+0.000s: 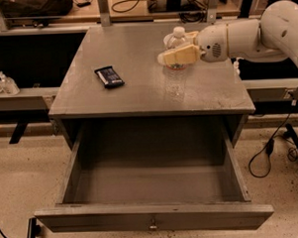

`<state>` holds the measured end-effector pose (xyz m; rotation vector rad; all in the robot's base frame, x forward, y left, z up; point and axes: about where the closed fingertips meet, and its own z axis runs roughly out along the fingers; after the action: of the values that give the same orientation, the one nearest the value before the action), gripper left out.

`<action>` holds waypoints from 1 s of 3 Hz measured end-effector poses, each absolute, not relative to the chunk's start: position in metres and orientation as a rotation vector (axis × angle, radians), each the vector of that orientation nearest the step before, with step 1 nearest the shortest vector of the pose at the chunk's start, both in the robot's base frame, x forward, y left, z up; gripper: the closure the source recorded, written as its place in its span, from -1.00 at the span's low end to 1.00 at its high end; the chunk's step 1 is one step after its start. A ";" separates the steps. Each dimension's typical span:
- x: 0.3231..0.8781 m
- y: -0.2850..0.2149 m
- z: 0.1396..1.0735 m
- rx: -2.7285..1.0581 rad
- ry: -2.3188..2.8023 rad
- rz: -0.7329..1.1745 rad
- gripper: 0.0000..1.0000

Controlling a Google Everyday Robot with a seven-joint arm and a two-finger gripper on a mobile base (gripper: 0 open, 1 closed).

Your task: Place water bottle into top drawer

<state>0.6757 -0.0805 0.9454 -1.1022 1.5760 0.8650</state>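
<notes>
The water bottle (175,70) is clear with a white cap and a red-and-white label band. It stands upright on the right half of the grey cabinet top (138,91). My gripper (178,52) comes in from the right on a white arm and is closing around the bottle; one cream finger (178,55) crosses the front of it. The top drawer (153,220) is pulled wide open below, with a small metal knob (153,224) on its front panel. Nothing shows inside the drawer.
A small dark packet (109,76) lies on the cabinet top, left of the bottle. Benches with cables run behind the cabinet. Small clear bottles (4,83) stand on a shelf at the far left. A black cable (269,145) lies on the floor at the right.
</notes>
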 end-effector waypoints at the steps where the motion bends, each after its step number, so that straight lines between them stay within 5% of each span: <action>1: 0.673 -0.077 0.941 -1.116 1.500 0.966 0.29; 2: 0.640 -0.089 0.978 -1.212 1.305 0.977 0.75; 3: 0.585 -0.112 1.006 -1.334 1.183 0.888 1.00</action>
<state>0.5848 -0.1122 1.0064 -1.3341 1.1833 0.8882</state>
